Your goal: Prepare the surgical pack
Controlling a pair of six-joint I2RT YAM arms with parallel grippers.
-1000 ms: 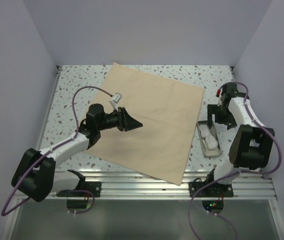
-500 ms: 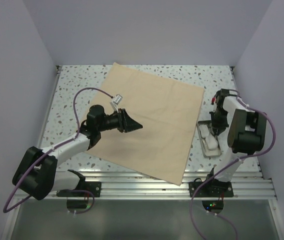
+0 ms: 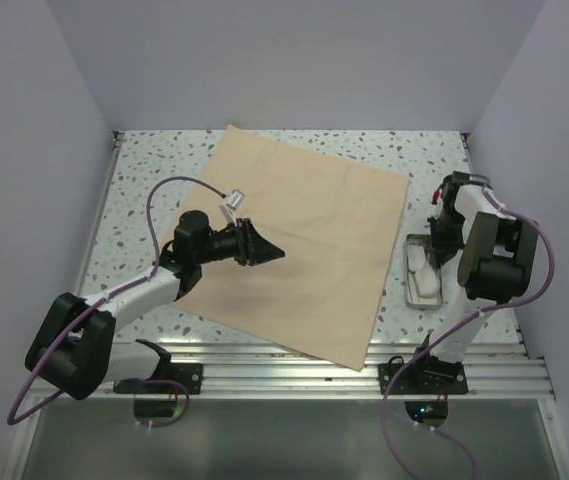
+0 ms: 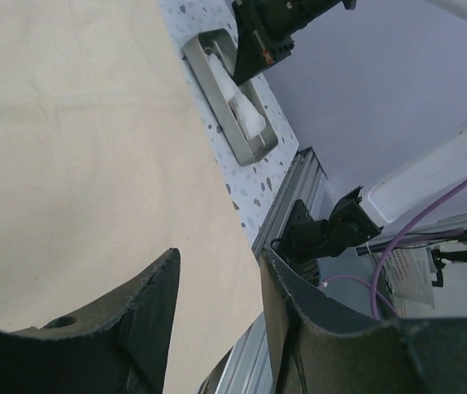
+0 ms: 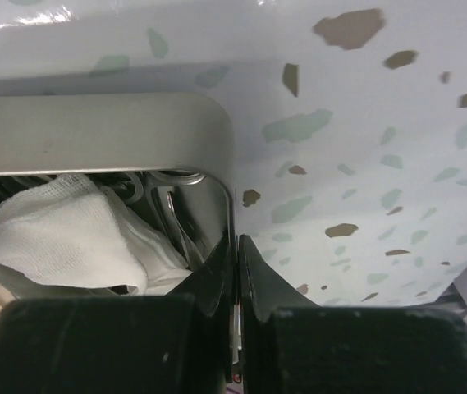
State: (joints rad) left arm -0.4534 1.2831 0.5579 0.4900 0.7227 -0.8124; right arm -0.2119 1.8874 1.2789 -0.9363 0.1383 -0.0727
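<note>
Right wrist: right jaws apparently pinch tray rim [image 5: 93,131].

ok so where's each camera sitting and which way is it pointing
top external: fixed above and behind the bases, looking down on the table; left arm and right arm both show, cloth wrap between them
left wrist: low over the cloth wrap, facing the metal tray and right arm; open left jaws at bottom
right wrist: close above the tray's corner and gauze; right jaws shut on its rim
shared: both wrist views show the tray and gauze
</note>
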